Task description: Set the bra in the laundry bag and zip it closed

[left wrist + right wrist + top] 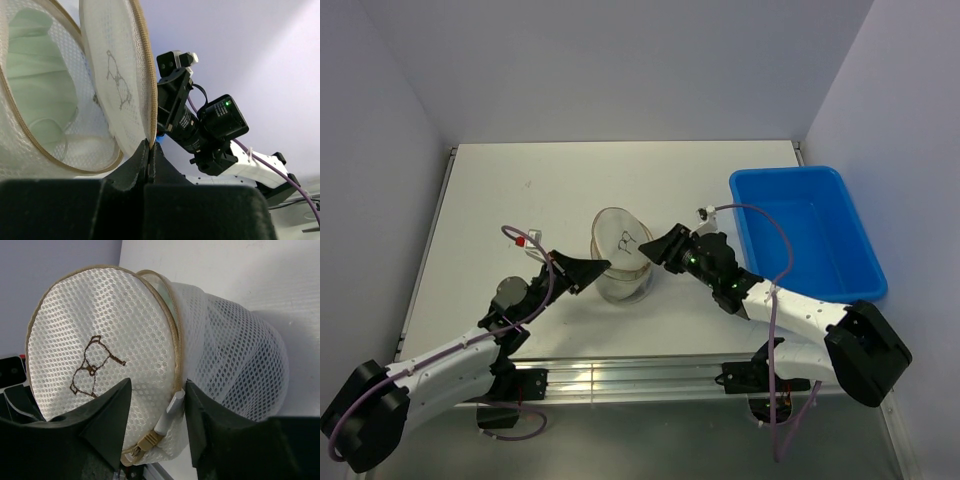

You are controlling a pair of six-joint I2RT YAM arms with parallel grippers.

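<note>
Left gripper pinches laundry-bag lid rim. Right gripper gapes astride zipper pull. I'd clamp the pull squarely before dragging.

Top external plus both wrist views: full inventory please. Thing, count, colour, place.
table: 1, white, under everything
laundry bag: 1, cream-white mesh, table centre, between both claws
lid: 1, cream mesh with tan zip rim and dark stitched mark, ajar at the bag's mouth
bra: 1, pale green, inside the bag
zip pull: 1, white tab on tan slider, at the lid's rim between the right claw's fingers
bin: 1, blue plastic, table's right side
cables: 2, purple, one looping along each arm
left arm, right arm: 2, white and black, bases at near edge
left claw: 1, black, shut on the bag's rim
right claw: 1, black, open, astride the lid edge
</note>
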